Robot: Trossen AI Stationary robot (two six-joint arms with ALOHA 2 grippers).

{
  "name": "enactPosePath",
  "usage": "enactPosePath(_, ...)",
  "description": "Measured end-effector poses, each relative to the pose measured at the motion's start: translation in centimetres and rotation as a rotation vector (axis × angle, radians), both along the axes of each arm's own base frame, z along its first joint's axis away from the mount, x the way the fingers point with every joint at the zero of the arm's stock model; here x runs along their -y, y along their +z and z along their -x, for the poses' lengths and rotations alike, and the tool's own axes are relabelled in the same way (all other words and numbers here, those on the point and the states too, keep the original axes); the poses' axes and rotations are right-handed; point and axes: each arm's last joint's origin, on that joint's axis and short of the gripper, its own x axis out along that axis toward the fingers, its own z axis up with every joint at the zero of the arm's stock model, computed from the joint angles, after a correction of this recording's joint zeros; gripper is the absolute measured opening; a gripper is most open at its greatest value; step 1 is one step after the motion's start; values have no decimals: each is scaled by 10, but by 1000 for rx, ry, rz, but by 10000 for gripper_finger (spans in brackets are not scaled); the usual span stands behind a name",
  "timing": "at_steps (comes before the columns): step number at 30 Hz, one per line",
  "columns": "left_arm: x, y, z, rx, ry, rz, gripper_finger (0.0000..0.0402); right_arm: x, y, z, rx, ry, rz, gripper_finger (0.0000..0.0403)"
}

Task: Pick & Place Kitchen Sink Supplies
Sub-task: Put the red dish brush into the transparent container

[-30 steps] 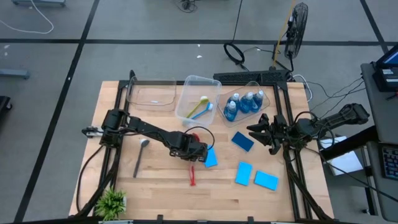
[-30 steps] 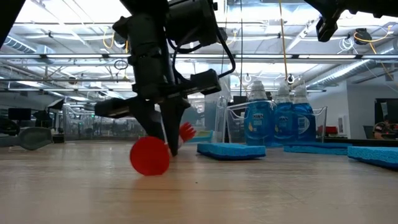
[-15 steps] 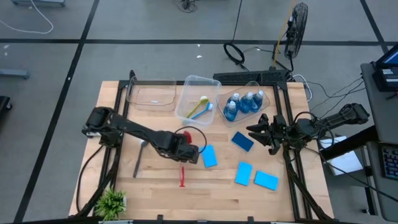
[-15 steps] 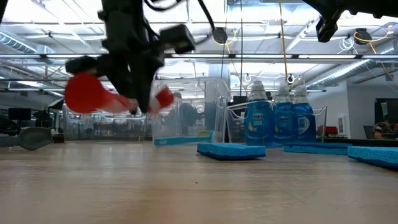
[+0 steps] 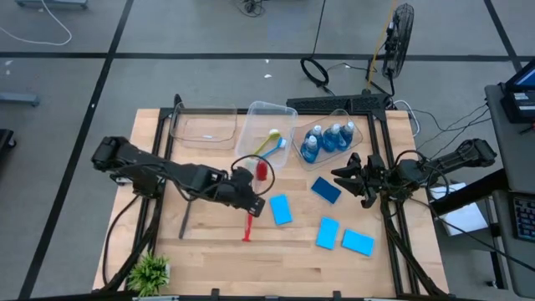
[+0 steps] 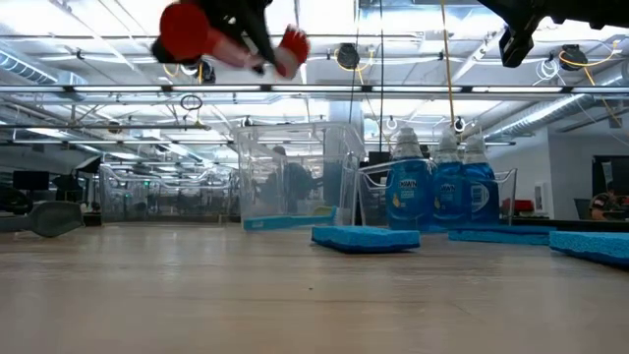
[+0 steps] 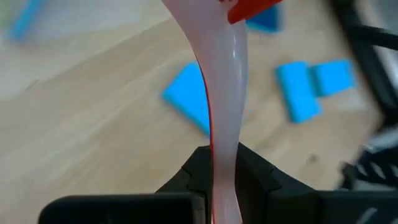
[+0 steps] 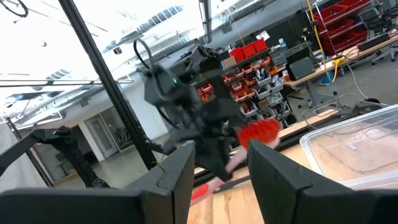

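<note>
My left gripper is shut on the red long-handled brush, high over the table's middle, near the clear bin that holds the yellow and blue brushes. The grey spoon lies flat at the table's left. Several clear bottles of blue liquid stand in another bin. Several blue sponges lie flat at the right. My right gripper hovers open over the right side, touching nothing. My left gripper pinches the red brush's pale handle between its two fingers, about midway along it. The brush is lifted clear of the table and tilted, its red head toward the far side and its handle end toward the near side.
An empty clear bin sits at the far left of the table. A small green plant stands at the near left corner. Bare wood lies along the near edge, between the plant and the sponges.
My left gripper has risen from table height to high above it, carrying the red brush, and has drifted slightly toward the far edge and the bins. The brush, which lay on the table a second ago, now hangs clear and tilted.
</note>
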Motion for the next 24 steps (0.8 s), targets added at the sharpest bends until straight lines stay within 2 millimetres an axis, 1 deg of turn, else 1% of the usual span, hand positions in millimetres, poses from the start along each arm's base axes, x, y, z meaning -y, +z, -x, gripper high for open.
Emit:
enactPosePath(2, 0, 7, -5, 75, -77, -35, 43, 0, 0, 0, -2, 0, 1, 134)
enactPosePath(5, 2, 20, -15, 232, -212, -73, 43, 0, -1, 0, -7, 0, 3, 134)
enactPosePath(8, 4, 38, -25, 430, -335, -96, 43, 0, -2, -1, -16, 0, 6, 134)
enactPosePath(15, 1, 69, -36, 784, -537, -152, 43, 0, -2, -1, -22, 0, 8, 134)
enactPosePath(24, -1, 90, -36, 1043, -712, -156, 43, 0, -2, -1, -22, 0, 8, 134)
